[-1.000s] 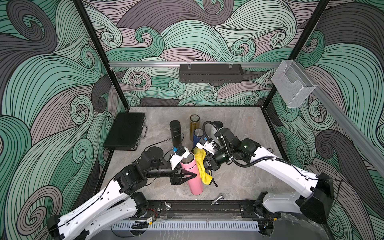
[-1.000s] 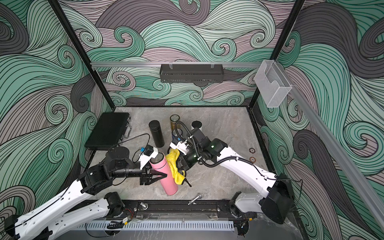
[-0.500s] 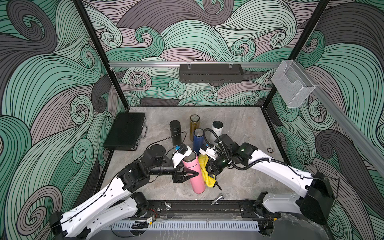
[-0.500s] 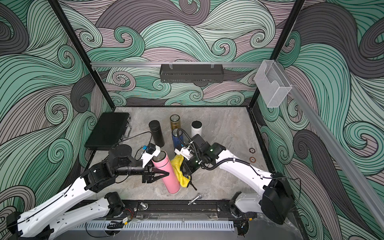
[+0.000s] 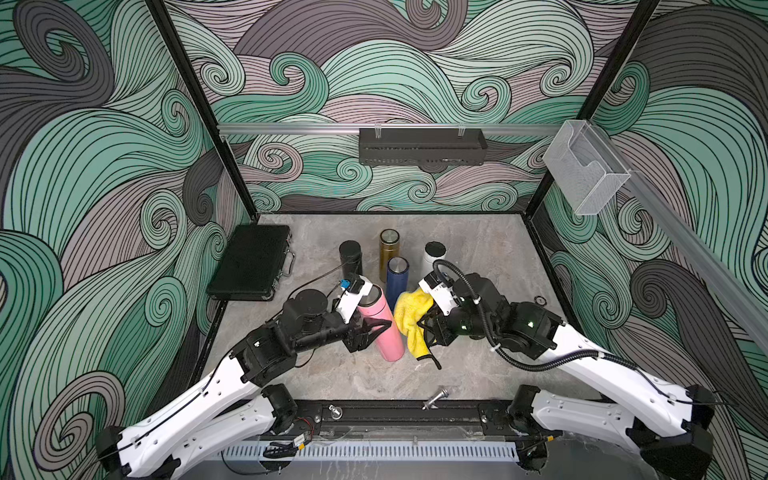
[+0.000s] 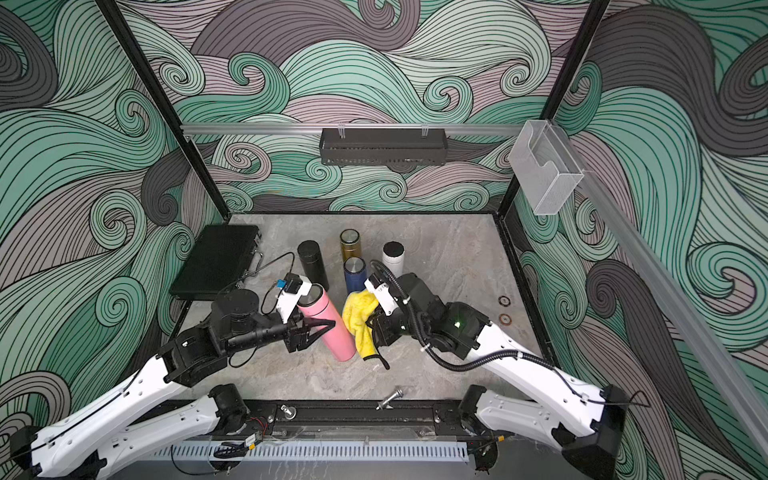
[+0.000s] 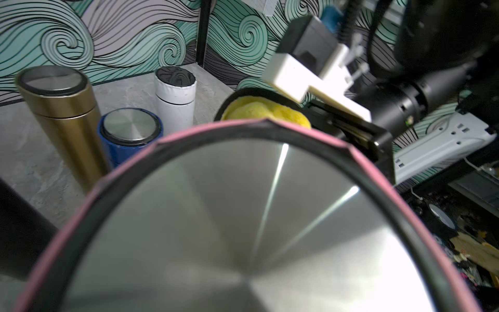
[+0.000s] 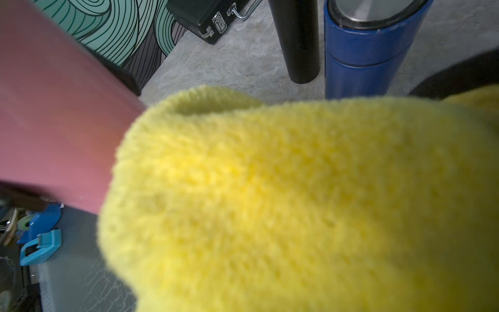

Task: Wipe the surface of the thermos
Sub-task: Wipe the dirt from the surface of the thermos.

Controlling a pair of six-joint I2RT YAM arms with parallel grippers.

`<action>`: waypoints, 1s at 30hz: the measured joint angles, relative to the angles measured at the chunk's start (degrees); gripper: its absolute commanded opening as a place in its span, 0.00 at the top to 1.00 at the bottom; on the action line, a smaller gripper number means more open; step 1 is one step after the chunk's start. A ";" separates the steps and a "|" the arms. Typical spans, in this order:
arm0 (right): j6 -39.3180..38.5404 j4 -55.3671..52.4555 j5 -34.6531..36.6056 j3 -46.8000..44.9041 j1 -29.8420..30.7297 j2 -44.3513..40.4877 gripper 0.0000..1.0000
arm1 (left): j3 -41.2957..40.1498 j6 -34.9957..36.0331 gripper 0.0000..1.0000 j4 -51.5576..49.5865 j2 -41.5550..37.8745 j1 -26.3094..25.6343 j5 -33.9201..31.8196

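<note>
The left arm had nudged the pink thermos (image 5: 388, 347) a touch farther from the near edge over the last second; the right arm had drawn back toward its own side, uncovering the white thermos (image 5: 433, 254) it had been hiding; the yellow cloth (image 5: 409, 318) had stayed bunched beside the pink one.

The pink thermos sat near the front middle of the table (image 5: 478, 257), lid seemingly leaning toward the left arm; whether its base rested on the surface or hung just clear, I could not tell. The left gripper (image 5: 376, 332) was clamped across its body about halfway up; the right gripper (image 5: 430, 328) was pinched on the cloth, its jaws buried in the pile.

The trouble I saw coming was sideways push. A hard stroke of the cloth could have pivoted a smooth, already tilted thermos in that single mid-body grip, or slid it free. The blue thermos (image 5: 397, 278) stood just behind the cloth; a sweep carried too far back could have knocked it into the gold thermos (image 5: 388, 251). The cloth's loose tail dangled low and might have snagged. The band under the left fingers looked set to go unwiped.
</note>
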 measured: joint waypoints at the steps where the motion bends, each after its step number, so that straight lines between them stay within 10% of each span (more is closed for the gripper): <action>1: 0.87 0.79 2.75 -0.72 1.97 -0.85 1.00 | 1.03 -1.25 1.00 -0.46 0.11 0.00 -2.23; 13: 6.62 15.15 26.03 -4.46 19.93 3.23 1.00 | 8.28 -17.22 1.00 -4.39 5.90 0.02 -22.86; 30: 10.34 23.30 42.95 11.15 26.69 24.68 1.00 | 10.36 -30.84 1.00 -4.76 6.60 0.02 -27.93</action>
